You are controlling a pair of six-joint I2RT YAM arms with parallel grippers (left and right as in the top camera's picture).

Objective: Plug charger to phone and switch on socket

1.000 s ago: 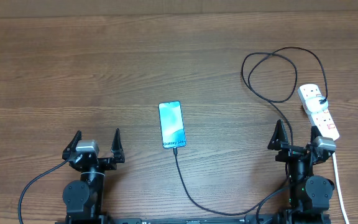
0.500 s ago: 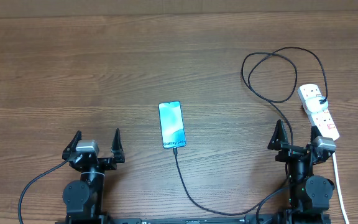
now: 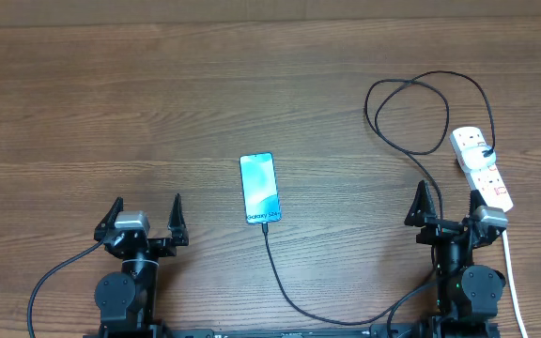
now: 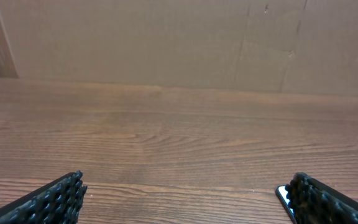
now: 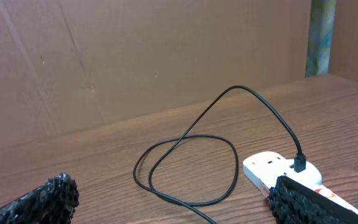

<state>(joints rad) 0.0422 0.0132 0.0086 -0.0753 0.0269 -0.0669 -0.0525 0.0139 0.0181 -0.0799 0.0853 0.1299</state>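
Note:
The phone [image 3: 259,188] lies flat mid-table, cyan screen up, "Galaxy S24+" text at its near end. The black charger cable [image 3: 289,299] meets the phone's near end, runs along the front edge, then loops [image 3: 411,113] to the white socket strip [image 3: 483,168] at the right, its plug seated there [image 5: 300,163]. My left gripper [image 3: 146,221] is open and empty, left of the phone; a phone corner [image 4: 283,195] shows by its right finger. My right gripper [image 3: 449,208] is open and empty, just left of the socket [image 5: 272,169].
A brown cardboard wall [image 4: 179,43] stands along the table's far edge. The socket's white cord [image 3: 513,282] runs down the right side past my right arm. The cable loop [image 5: 185,168] lies in front of my right gripper.

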